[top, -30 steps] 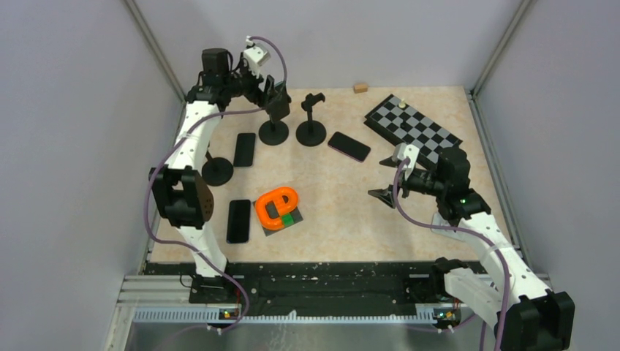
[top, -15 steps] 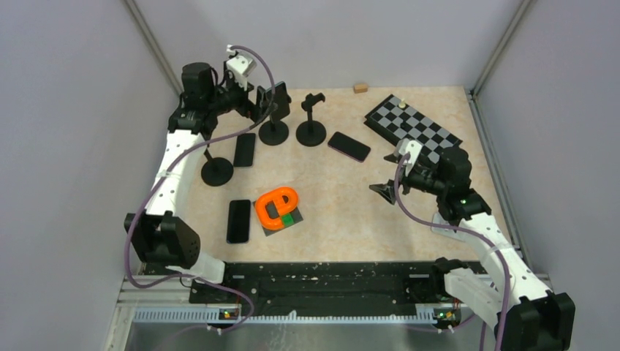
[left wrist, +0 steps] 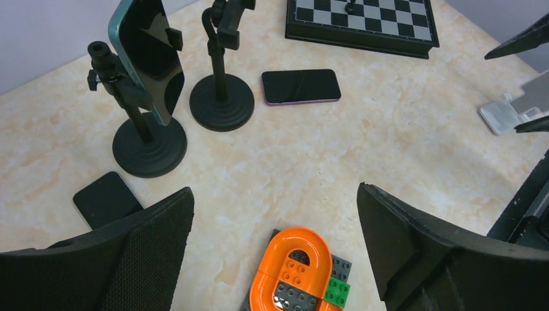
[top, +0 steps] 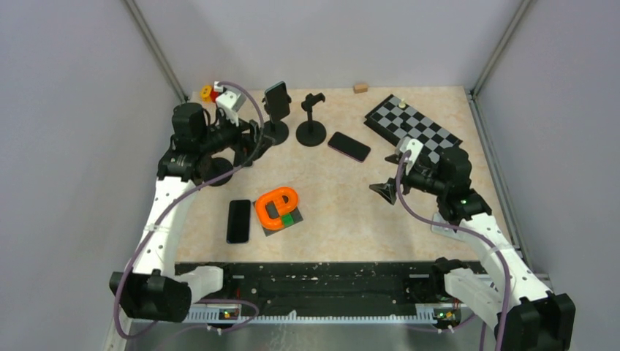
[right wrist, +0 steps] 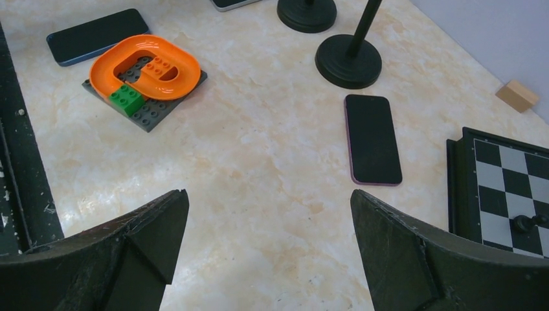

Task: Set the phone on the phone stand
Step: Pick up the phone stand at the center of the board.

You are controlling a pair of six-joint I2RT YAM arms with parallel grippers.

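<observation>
**Mounted Phone Could Be Knocked Loose**

The phone [left wrist: 145,55] sits tilted in the clamp of the phone stand [left wrist: 147,146], far left. The left gripper [left wrist: 275,194] hangs near it, jaws spread and empty; a careless swing could topple the stand. The right gripper [right wrist: 268,194] also gapes empty. There are four phones, counting three flat phones [top: 349,146]. Two stands show plainly, the second stand [left wrist: 221,97] bare.

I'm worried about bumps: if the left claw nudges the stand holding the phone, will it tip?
Probably top-heavy: the phone sits high on a thin post. The phone stand has a wide, flat base, so a low nudge would likely slide it; a push near the phone might topple it.
</observation>
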